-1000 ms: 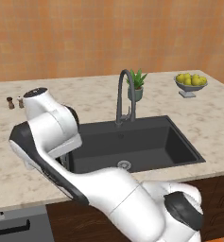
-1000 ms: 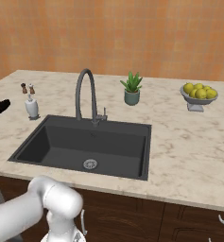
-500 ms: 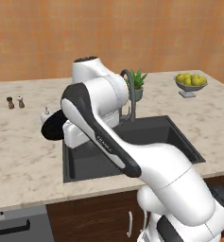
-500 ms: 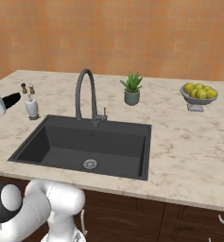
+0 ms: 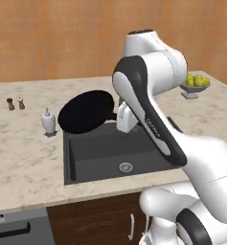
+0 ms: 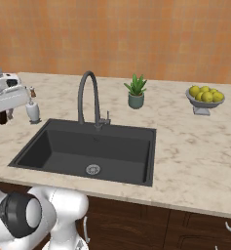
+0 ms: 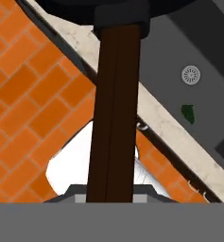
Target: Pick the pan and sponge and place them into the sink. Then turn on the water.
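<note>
The black round pan [image 5: 85, 112] hangs tilted over the back left corner of the sink [image 5: 86, 153], just right of the soap bottle. My gripper [image 5: 121, 116] is shut on the pan's dark brown handle [image 7: 112, 118], which runs up the middle of the hand view to the pan's rim. The dark grey sink [image 6: 63, 146] holds the green sponge near its silver drain [image 6: 92, 169]. The grey gooseneck faucet [image 6: 86, 97] with its small lever stands behind the basin; the arm hides it in the left base view. The sponge shows in the hand view.
A white soap dispenser [image 5: 48, 121] stands at the sink's left edge, close to the pan. Two small shakers [image 5: 15, 103] sit further left. A potted plant [image 6: 136, 91] and a bowl of yellow fruit [image 6: 204, 97] stand at the back right.
The arm has swung from the left counter to the right, carrying the pan to the sink's back left corner. The grip on the handle has held.
</note>
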